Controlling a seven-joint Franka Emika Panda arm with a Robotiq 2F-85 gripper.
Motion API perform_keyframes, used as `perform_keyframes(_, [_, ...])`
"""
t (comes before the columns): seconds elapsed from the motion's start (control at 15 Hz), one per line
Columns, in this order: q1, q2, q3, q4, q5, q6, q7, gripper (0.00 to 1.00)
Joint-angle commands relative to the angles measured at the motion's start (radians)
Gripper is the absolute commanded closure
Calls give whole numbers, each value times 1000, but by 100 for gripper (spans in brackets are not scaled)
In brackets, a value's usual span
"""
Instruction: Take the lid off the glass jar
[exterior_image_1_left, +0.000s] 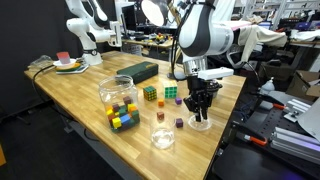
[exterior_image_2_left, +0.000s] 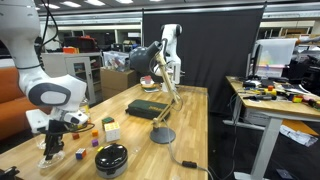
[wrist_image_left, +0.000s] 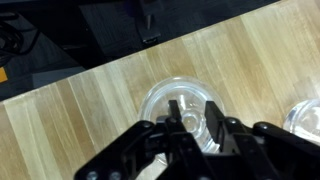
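The gripper (exterior_image_1_left: 201, 107) hangs low over the lid (wrist_image_left: 160, 100), lying on the table near the surface's (exterior_image_1_left: 80, 85) edge. The fingers (wrist_image_left: 176, 120) straddle the lid's centre; whether they pinch it cannot be told. A centred grip and a straight lift look wisest.

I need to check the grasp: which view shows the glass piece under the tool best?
The wrist view: the round glass piece fills the middle, seen from above under the tool. In both exterior views it is small and see-through, below the tool.
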Motion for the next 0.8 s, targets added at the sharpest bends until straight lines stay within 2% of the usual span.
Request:
perform_keyframes(0.0, [-33,-3,20,0,4,-6,-19,44])
perform_keyframes(0.07, [-32,-7,22,0,1,-8,-23,42])
perform_keyframes(0.2, [-13,-31,14,-8,-27,-6,-5,30])
perform_keyframes(0.27, [-16,-3,12,2,-18,-1,5,48])
perform_keyframes(0.47, [-12,-13,14,3,-23,-1,4,30])
perform_keyframes(0.73, [-12,-13,14,3,-24,-1,4,30])
